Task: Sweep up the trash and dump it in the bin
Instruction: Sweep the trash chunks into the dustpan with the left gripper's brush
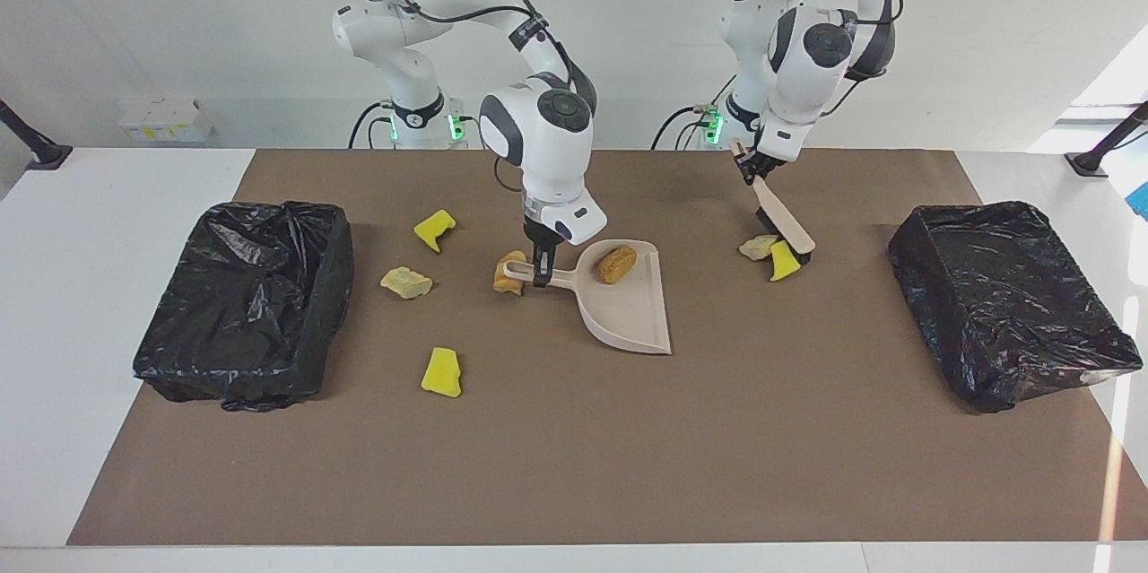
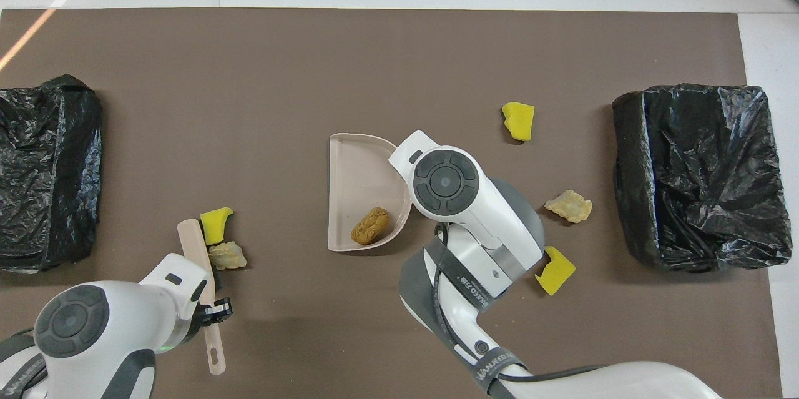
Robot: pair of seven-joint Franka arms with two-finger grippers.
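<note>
Item: left gripper (image 1: pixel 752 171), jaws clamped on beige-handled black-bristled brush (image 1: pixel 784 226), upper right of facing frame. Right gripper (image 1: pixel 541 275), jaws clamped on beige plastic dustpan (image 1: pixel 628 308), centre. Trash: yellow sponge chunk (image 1: pixel 783 260) and pale stone-like lump (image 1: pixel 758 246) at the bristles; tan bread-like roll (image 1: pixel 617 263) in pan. Risk: a fast stroke could scatter both pieces past the pan.

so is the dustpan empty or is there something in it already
Not empty. One tan-orange roll lies in the dustpan, near its handle end. The rest of the pan floor is bare.
</note>
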